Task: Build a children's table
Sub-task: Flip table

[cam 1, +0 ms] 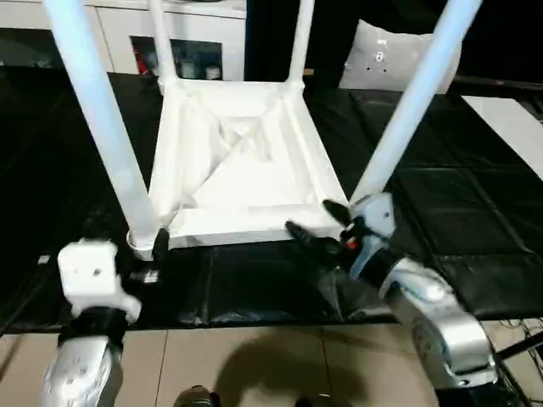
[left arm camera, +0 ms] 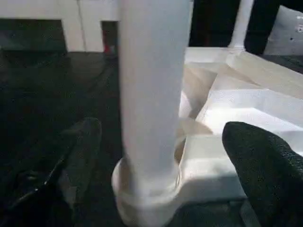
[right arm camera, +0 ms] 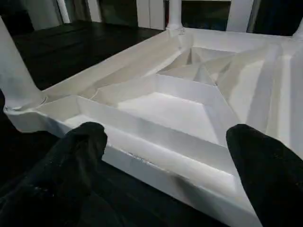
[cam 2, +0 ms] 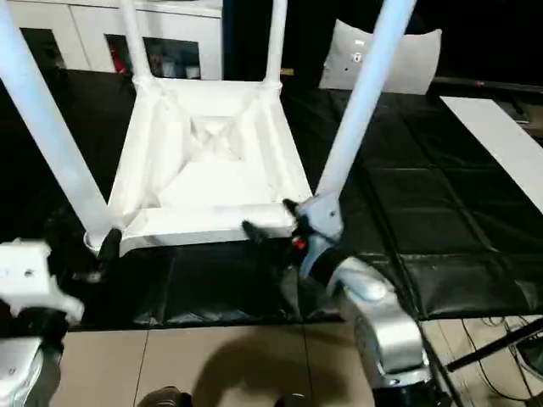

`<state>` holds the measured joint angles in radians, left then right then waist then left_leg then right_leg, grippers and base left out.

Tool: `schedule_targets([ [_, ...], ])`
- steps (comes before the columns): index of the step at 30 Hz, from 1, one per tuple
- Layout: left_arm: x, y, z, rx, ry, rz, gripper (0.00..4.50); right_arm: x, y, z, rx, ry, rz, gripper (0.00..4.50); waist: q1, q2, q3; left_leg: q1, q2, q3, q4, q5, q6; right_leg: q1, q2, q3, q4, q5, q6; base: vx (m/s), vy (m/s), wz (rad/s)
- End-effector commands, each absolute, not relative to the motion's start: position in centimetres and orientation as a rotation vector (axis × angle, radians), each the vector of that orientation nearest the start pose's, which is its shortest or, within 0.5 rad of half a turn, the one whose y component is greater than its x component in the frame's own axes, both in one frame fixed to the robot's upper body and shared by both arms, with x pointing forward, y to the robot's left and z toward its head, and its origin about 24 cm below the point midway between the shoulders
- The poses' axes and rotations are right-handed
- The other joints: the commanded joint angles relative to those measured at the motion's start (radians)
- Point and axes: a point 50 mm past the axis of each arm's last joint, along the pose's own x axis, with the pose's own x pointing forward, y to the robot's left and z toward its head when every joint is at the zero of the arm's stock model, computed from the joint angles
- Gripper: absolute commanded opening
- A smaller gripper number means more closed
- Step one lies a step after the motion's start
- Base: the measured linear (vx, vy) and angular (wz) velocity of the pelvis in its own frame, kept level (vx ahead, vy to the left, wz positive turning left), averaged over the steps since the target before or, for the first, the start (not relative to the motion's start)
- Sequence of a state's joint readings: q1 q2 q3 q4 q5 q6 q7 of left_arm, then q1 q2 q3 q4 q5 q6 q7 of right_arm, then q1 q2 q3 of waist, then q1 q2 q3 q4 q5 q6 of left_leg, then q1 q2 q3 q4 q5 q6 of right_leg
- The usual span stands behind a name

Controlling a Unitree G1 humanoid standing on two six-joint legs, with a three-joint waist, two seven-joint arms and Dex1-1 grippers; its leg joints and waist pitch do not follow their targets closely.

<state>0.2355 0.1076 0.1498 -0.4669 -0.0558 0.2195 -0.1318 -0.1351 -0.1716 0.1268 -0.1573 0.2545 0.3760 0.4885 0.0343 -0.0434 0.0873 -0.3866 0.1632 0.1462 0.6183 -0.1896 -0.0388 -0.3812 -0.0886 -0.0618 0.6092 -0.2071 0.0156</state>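
The children's table lies upside down on the black mat, its ribbed white tabletop (cam 1: 237, 161) facing up. Four white legs stand in its corner sockets: front left (cam 1: 102, 110), front right (cam 1: 407, 110), and two at the back (cam 1: 159, 42) (cam 1: 299, 42). My left gripper (cam 1: 154, 254) is open at the front left corner. In the left wrist view its black fingers (left arm camera: 85, 137) stand on either side of that leg's base (left arm camera: 151, 142), apart from it. My right gripper (cam 1: 316, 222) is open at the tabletop's front edge near the front right leg, with the rim (right arm camera: 156, 142) between its fingers (right arm camera: 90, 137).
The black mat (cam 1: 475, 212) ends at a tiled floor (cam 1: 254, 365) just in front of me. A white cabinet (cam 1: 195, 34) stands behind the table. A pale cushion-like thing (cam 1: 399, 55) sits at the back right and a white board (cam 1: 509, 119) lies at the far right.
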Motion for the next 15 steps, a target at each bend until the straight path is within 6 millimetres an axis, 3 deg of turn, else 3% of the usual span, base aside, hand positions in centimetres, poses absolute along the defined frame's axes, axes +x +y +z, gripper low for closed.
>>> schedule_targets([
  [1,20.8,20.0,7.8,0.071,0.01,0.007,4.49,26.2,-11.1,8.1,0.065,0.078,0.703,4.5,-0.001,0.022,-0.047,0.015,0.058,-0.03,-0.115,-0.442,-0.07,0.01,-0.047,0.049,-0.083,-0.273,-0.099,0.0,0.0,0.0],
  [3,21.4,20.4,7.7,0.083,0.026,0.006,4.49,26.0,-11.0,8.0,0.056,0.081,0.724,4.5,-0.001,0.021,-0.049,0.015,0.058,-0.025,-0.111,-0.406,-0.06,0.01,-0.047,0.052,-0.08,-0.23,-0.117,0.0,0.0,0.0],
  [4,21.7,20.6,7.7,0.087,0.031,0.007,4.32,25.8,-10.8,7.9,0.058,0.078,0.755,4.5,0.001,0.026,-0.048,0.015,0.057,-0.024,-0.111,-0.4,-0.058,0.01,-0.047,0.052,-0.079,-0.225,-0.122,0.0,0.0,0.0],
  [5,21.8,20.7,7.7,0.089,0.034,0.009,4.22,25.7,-10.7,7.9,0.058,0.077,0.767,4.5,0.001,0.022,-0.051,0.013,0.056,-0.021,-0.109,-0.369,-0.049,0.015,-0.049,0.053,-0.078,-0.199,-0.13,0.0,0.0,0.0],
  [9,22.3,20.9,7.8,0.092,0.037,0.022,4.01,25.2,-10.2,7.8,0.07,0.069,0.83,4.5,0.004,0.021,-0.055,0.008,0.058,-0.016,-0.108,-0.261,-0.011,0.026,-0.049,0.052,-0.07,-0.096,-0.165,0.0,0.0,0.0],
  [12,22.5,21.0,7.8,0.095,0.036,0.02,3.69,25.1,-9.9,7.6,0.08,0.074,0.867,4.5,0.007,0.019,-0.048,0.011,0.06,-0.011,-0.11,-0.273,-0.003,0.022,-0.048,0.052,-0.074,-0.128,-0.176,0.0,0.0,0.0],
  [15,22.6,21.0,7.8,0.095,0.038,0.019,3.45,25.1,-9.8,7.6,0.078,0.075,0.882,4.5,0.008,0.021,-0.042,0.014,0.063,-0.013,-0.115,-0.328,-0.023,0.018,-0.048,0.052,-0.08,-0.212,-0.163,0.0,0.0,0.0],
])
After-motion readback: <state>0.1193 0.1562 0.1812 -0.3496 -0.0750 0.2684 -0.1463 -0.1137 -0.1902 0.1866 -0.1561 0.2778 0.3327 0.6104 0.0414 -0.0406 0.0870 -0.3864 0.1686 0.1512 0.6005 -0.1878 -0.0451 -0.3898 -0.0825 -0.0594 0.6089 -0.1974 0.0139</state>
